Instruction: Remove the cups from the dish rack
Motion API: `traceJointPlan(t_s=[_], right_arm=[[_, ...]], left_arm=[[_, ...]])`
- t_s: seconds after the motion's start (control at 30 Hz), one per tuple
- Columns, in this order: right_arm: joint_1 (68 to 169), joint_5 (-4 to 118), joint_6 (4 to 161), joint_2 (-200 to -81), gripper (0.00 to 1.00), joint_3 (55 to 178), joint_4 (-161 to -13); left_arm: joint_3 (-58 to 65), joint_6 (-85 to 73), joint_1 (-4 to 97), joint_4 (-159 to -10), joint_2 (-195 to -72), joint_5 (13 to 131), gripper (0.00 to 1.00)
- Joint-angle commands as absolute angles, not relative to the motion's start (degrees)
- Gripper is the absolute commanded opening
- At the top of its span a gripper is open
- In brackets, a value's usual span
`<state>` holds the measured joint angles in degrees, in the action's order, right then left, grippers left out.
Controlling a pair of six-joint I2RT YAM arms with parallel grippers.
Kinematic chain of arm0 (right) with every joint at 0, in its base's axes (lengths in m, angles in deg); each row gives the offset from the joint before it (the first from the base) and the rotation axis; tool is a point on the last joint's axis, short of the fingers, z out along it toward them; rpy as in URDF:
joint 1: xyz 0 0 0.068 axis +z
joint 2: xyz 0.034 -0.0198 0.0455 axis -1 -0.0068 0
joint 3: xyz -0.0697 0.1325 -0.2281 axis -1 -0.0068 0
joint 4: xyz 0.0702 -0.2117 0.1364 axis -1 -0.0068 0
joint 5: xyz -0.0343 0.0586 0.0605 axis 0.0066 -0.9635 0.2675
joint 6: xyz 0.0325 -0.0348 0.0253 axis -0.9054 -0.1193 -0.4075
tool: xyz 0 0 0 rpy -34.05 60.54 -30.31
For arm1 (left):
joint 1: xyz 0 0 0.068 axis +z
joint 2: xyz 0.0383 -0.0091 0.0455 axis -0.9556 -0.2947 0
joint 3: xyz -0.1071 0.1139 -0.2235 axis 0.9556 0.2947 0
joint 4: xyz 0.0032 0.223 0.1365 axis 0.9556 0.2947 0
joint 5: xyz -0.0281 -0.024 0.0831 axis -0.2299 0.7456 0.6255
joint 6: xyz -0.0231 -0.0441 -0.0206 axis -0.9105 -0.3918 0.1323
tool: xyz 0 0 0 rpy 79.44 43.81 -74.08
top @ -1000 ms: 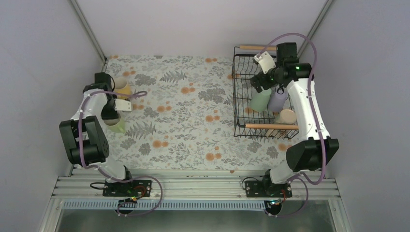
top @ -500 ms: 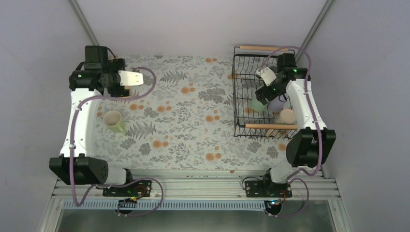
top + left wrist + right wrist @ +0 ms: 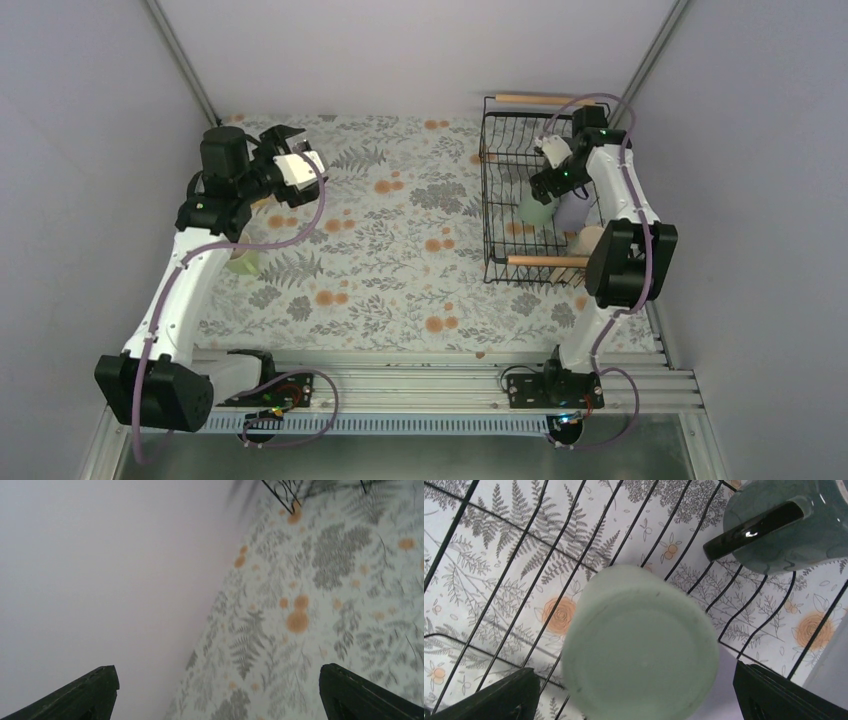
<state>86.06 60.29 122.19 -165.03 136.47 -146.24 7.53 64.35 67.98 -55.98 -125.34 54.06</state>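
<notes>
Dish rack (image 3: 545,261) far right on floral tablecloth (image 3: 400,260), plain grey walls (image 3: 420,50)

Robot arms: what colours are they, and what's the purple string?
Both the left arm and right arm have white links and chunky black joints. The purple string is a thin cable looping along each arm. The fingers are dark, pointed wedges.

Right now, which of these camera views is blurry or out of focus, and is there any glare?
Left wrist view: motion-smeared, the floral cloth soft and the dish rack corner streaked. Right wrist view: the close mint cup is out of focus while the rack wires are crisp; small glints on the dark green cup handle. Top view: sharp, evenly lit.
</notes>
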Motion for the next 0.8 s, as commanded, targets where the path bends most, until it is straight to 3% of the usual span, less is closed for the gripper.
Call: traceJointPlan(t_s=[0.0,0.27,0.43,0.77], right_arm=[[84.8,56.5,120.8,-168.2,1.00,140.9,-147.2],[84.7,54.5,120.6,-171.3,1.00,146.0,-148.8],[84.7,53.3,120.0,-174.0,0.86,148.1,-151.6],[83.6,53.8,119.6,-172.7,0.83,146.2,-151.9]], left_arm=[[9.7,55.3,66.9,-71.5,-123.6,48.5,1.00],[11.7,52.6,65.7,-76.6,-124.1,48.4,1.00],[12.6,50.1,64.2,-79.7,-124.5,48.3,1.00],[13.3,49.6,60.3,-82.0,-125.9,49.8,1.00]])
